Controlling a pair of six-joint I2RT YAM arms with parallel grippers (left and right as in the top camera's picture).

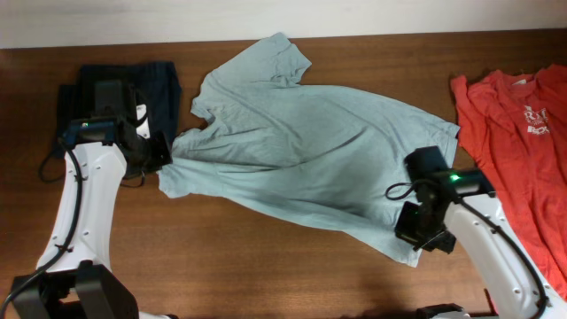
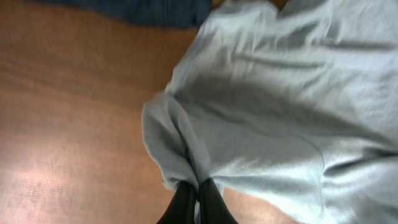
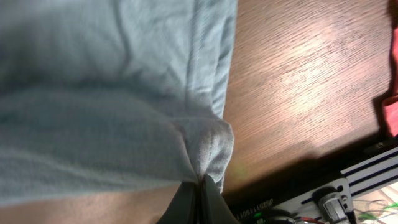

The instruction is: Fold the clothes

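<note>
Far left of the table (image 1: 266, 266): dark navy pieces (image 1: 151, 84) lie in a heap near the far edge, partly hidden under the left arm. They are just beside the big shirt's left edge, and whether they touch it cannot be told.
Left gripper (image 1: 165, 156): clamped on the grey-blue T-shirt (image 1: 310, 146) at its left edge. In the left wrist view the dark fingertips (image 2: 186, 205) are pressed together with a bunched fold of cloth pinched between them, and the fabric draws to a point there.
Middle: the grey-blue T-shirt is spread across the centre of the brown wooden table, creased and lying askew. One short sleeve points toward the far edge, and the body runs from the left pinch down to the near right.
Right gripper (image 1: 415, 237): closed on the grey-blue T-shirt's near-right corner. The right wrist view shows the fingers (image 3: 214, 208) tight together on a hemmed corner, with bare wood just to its right.
Far right: a red-orange T-shirt (image 1: 514, 151) with white chest print lies flat. It runs off the right edge of the view and sits apart from the grey-blue T-shirt, with a strip of bare table between them.
</note>
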